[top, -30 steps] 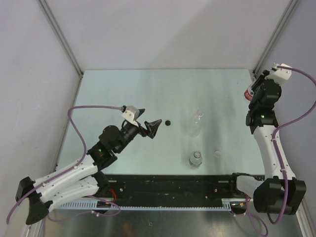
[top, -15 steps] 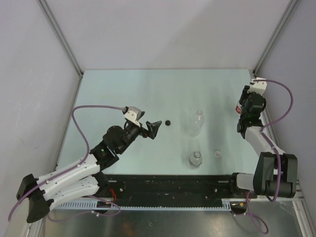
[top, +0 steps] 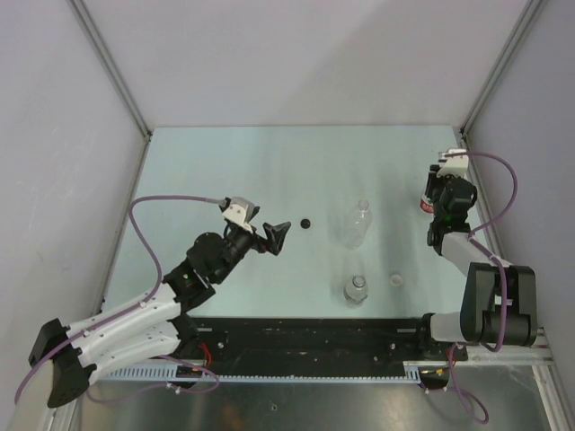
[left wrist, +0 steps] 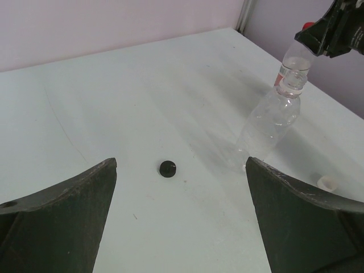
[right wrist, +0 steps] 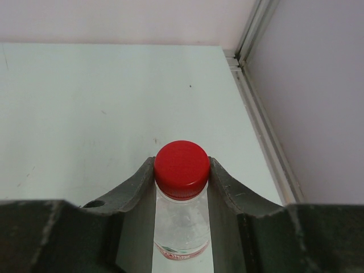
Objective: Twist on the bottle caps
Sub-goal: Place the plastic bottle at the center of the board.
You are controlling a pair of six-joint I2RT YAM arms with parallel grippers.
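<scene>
Checking progress, big to small. Pale green worktop (top: 225, 171) fills mid frame. The L arm (top: 135, 314) comes in from lower left. Its left fingers (left wrist: 62, 216) are spread wide w/ nothing btwn them, aimed toward the black cap (top: 305, 223). The R arm (top: 490, 296) is folded at the right edge. Its right fingers (right wrist: 133, 190) are clamped on the labelled bottle (right wrist: 182, 227) at neck/cap level, far right of the top view. On it the red cap (right wrist: 182, 162) looks seated square; can't tell if fully tight.

Centre-right, the middle bottle (top: 358, 226) has an open neck, no cap; upright vs lying, can't tell. Just below it in frame, the near bottle (top: 357, 289) is upright and looks uncapped too. The black cap lies loose left of the middle bottle, apart from it. The whitish cap (top: 393, 280) lies loose right of the near bottle.

Est: 1 of 3 on or nearly; 2 caps + 2 bottles left. Next pick prob the black cap.
</scene>
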